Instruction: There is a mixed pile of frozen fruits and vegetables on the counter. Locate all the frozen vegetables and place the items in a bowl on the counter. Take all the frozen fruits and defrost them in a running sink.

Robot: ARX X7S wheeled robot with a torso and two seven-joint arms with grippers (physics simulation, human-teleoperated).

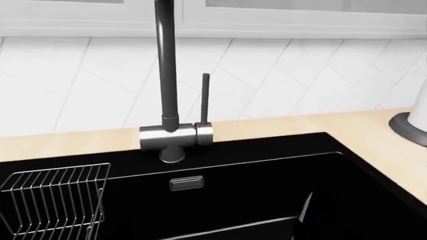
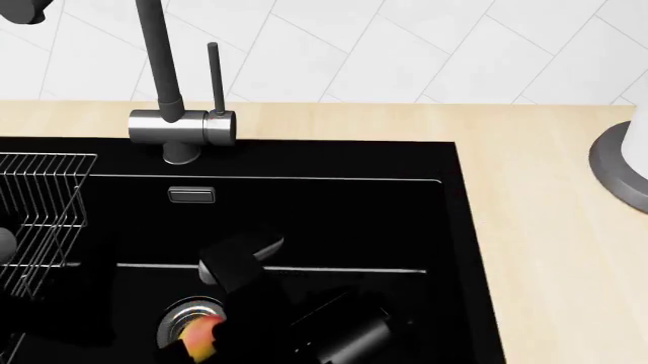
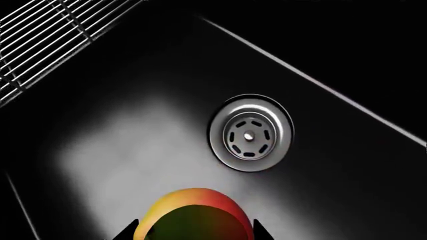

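Note:
A yellow-green mango (image 3: 193,210) with a red blush hangs low inside the black sink (image 2: 335,212), close to the round silver drain (image 3: 250,134). My right gripper (image 3: 192,232) is shut on it, one dark fingertip on each side. From the head camera the mango (image 2: 199,337) shows beside the drain (image 2: 180,315), under my dark right arm (image 2: 243,262). The left wrist view holds the faucet (image 1: 167,75) and the basin, with the dark fingertips of my left gripper showing. No water runs from the faucet. The frozen vegetables and the bowl are out of view.
A wire rack (image 2: 41,205) hangs at the sink's left end. The faucet's thin lever (image 2: 214,76) stands upright at its right side. The beige counter (image 2: 547,227) runs behind and to the right of the sink. A paper-towel roll's grey base (image 2: 620,171) stands there.

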